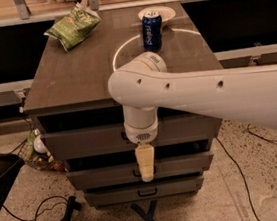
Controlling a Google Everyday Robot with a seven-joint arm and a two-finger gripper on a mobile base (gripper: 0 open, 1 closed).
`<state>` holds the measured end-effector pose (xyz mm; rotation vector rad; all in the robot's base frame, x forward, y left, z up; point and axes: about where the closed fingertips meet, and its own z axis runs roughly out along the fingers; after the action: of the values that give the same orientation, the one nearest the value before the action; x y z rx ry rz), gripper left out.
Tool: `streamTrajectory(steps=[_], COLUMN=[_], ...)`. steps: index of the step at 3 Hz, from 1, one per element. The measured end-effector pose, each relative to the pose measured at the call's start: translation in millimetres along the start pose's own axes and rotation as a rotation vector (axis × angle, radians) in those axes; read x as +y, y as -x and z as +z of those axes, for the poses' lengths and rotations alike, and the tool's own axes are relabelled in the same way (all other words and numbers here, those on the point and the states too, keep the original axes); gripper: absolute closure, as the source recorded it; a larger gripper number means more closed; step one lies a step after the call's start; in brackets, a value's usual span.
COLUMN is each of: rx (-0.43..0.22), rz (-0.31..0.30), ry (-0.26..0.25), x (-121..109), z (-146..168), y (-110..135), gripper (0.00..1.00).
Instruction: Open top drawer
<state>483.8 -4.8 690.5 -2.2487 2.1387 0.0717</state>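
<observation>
The gripper (146, 172) hangs from the white arm (202, 94) in front of the top drawer (82, 142), its tip over the middle drawer front (101, 176); a blue can (152, 30) and green bag (72, 27) rest on the cabinet top (74, 80).
</observation>
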Motion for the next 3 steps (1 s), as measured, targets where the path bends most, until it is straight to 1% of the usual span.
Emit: streamTrajectory(steps=[2, 3], rx=[-0.014, 0.000], rz=[-0.020, -0.032], ry=[0.039, 0.065], x=[7.3, 8.4], z=[21.2, 32.6], y=[16.1, 21.0], gripper=[0.00, 0.00])
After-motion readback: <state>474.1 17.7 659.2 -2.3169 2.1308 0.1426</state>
